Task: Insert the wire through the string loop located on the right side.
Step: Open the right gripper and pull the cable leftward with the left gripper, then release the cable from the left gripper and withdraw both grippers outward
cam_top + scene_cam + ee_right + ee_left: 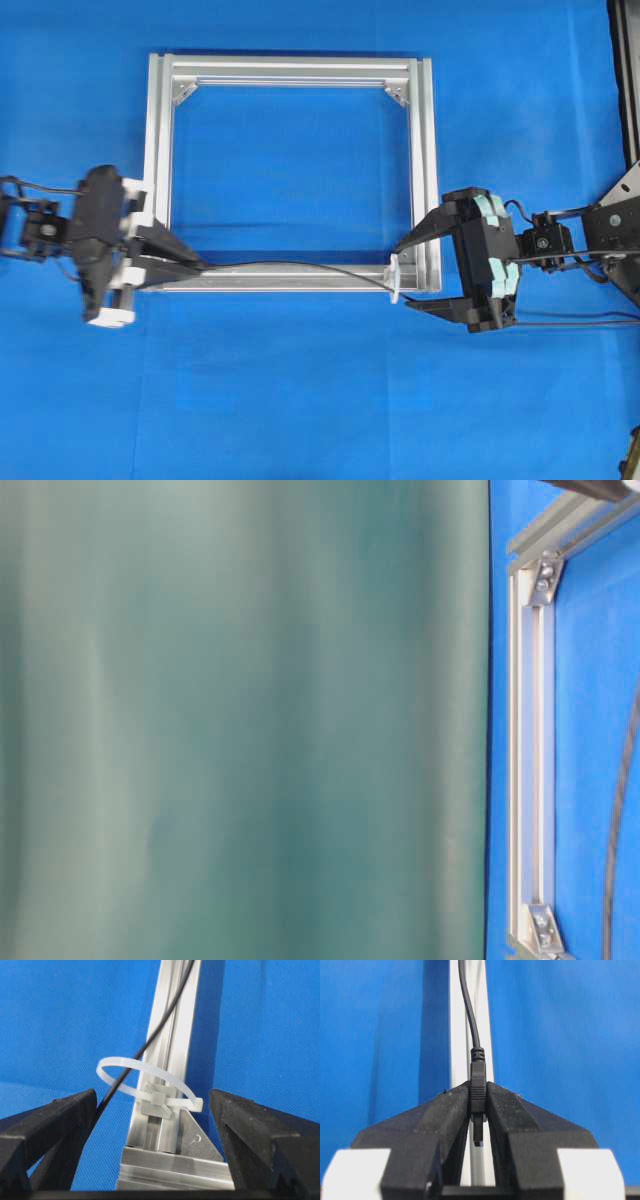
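Note:
My left gripper [192,266] [479,1110] is shut on the small dark plug of the wire [478,1087], over the left end of the silver frame's near rail [290,282]. From the plug the thin black wire [300,265] runs right along that rail to the string loop [395,278]. The loop [150,1077] is a white band tied at the frame's near right corner. My right gripper [405,275] [152,1095] stands open with its fingers either side of the loop. The wire [150,1040] crosses the loop and drops behind one finger [60,1120]. I cannot tell whether it passes through.
The silver frame [165,150] lies flat on the blue table cover, with corner brackets [396,94] inside it. In the table-level view a blurred grey-green surface [240,720] blocks most of the picture; only the frame's side [530,730] and a stretch of wire [615,850] show.

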